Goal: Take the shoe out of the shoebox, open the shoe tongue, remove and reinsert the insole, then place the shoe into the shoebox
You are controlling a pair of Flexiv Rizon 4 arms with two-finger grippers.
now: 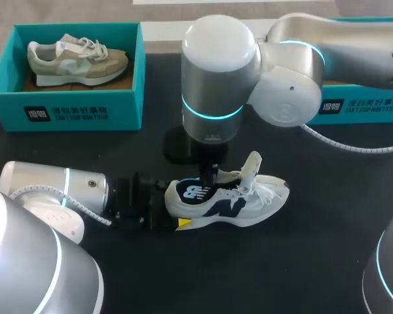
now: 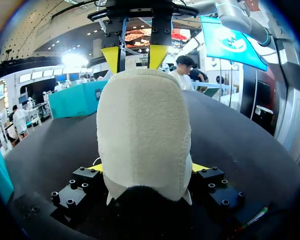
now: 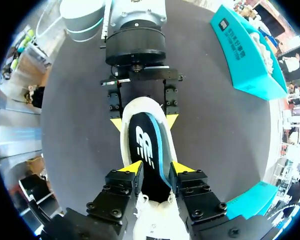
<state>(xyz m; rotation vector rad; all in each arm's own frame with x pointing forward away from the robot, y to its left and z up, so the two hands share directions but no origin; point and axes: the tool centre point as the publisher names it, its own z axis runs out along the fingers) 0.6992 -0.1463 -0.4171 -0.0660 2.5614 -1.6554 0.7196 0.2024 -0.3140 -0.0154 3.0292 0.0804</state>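
Shoe (image 1: 242, 203): white, upright on my table (image 1: 301, 261), outside the shoebox (image 1: 65, 104).
Insole (image 3: 147, 150): dark, showing in the shoe's opening.
Left gripper (image 2: 147, 167): clamped on the heel from both sides.
Right gripper (image 3: 157, 169): just above the insole; I cannot tell its grip.
Shoebox: teal, well apart from the shoe, towards my left.

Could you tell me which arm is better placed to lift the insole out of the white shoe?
The right, I think: the right gripper sits just above the insole, while the left gripper is busy, its fingers holding the white shoe by the heel.
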